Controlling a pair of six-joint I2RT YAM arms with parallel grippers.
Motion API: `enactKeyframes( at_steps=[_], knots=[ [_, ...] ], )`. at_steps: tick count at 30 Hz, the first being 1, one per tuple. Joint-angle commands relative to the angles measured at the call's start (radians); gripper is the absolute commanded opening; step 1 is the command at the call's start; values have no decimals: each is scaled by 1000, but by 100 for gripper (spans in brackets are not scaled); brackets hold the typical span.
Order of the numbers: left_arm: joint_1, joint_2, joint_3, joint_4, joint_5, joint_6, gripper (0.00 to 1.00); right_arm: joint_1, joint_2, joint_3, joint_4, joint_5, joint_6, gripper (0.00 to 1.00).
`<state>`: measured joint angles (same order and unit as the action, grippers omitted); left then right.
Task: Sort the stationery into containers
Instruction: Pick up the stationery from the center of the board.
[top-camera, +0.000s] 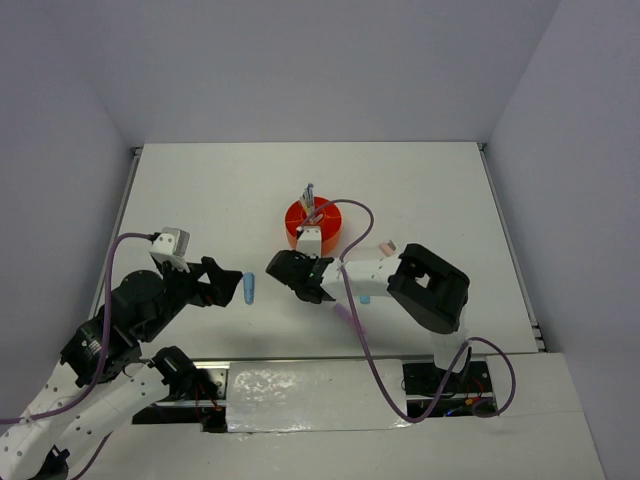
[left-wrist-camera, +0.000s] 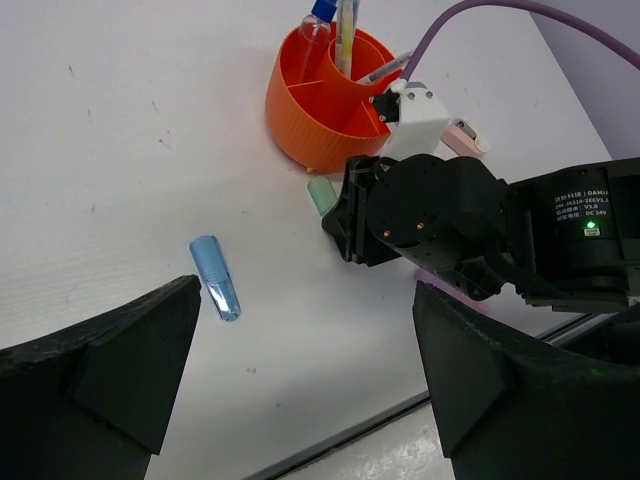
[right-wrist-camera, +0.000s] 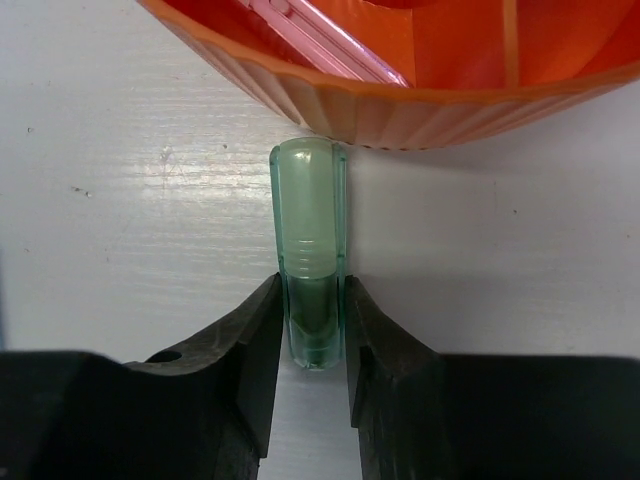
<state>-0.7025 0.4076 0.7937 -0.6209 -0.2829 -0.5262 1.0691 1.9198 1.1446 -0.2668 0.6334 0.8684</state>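
The round orange organiser (top-camera: 313, 222) holds several pens upright; it also shows in the left wrist view (left-wrist-camera: 330, 95) and the right wrist view (right-wrist-camera: 400, 110). My right gripper (right-wrist-camera: 315, 320) is shut on a green marker (right-wrist-camera: 308, 230) that lies at table level, its far end against the organiser's wall. From above, the right gripper (top-camera: 298, 265) sits just in front of the organiser and hides that marker. My left gripper (left-wrist-camera: 307, 300) is wide open and empty; a blue marker (left-wrist-camera: 215, 290) lies just beyond its left finger. From above, the left gripper (top-camera: 230, 283) is beside the blue marker (top-camera: 249, 287).
A pink-white eraser (top-camera: 384, 247) lies right of the organiser, behind the right arm. A pink marker (top-camera: 345, 312) lies partly under the right arm, with a small blue item (top-camera: 365, 298) beside it. The table's near edge (left-wrist-camera: 350, 430) runs close below the left gripper.
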Motion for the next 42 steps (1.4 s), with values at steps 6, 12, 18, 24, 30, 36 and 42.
enactKeyframes(
  at_steps=[6, 12, 18, 24, 30, 36, 42],
  knots=[
    [1, 10, 10, 20, 18, -70, 99, 71, -153, -161, 209, -95, -149, 13],
    [1, 63, -36, 85, 93, -211, 99, 123, -431, -338, 380, -107, -221, 14],
    [1, 126, -117, 246, 165, -355, 99, 178, -656, -480, 532, -94, -313, 14],
    [-2, 197, -182, 441, 301, -426, 99, 233, -771, -499, 541, -78, -365, 14],
    [-3, 211, -195, 530, 323, -459, 99, 281, -803, -491, 549, -34, -405, 14],
    [-3, 238, -221, 567, 344, -471, 87, 328, -800, -468, 574, -1, -454, 15],
    [-5, 264, -229, 604, 390, -475, 67, 338, -791, -451, 594, 17, -483, 15]
  ],
)
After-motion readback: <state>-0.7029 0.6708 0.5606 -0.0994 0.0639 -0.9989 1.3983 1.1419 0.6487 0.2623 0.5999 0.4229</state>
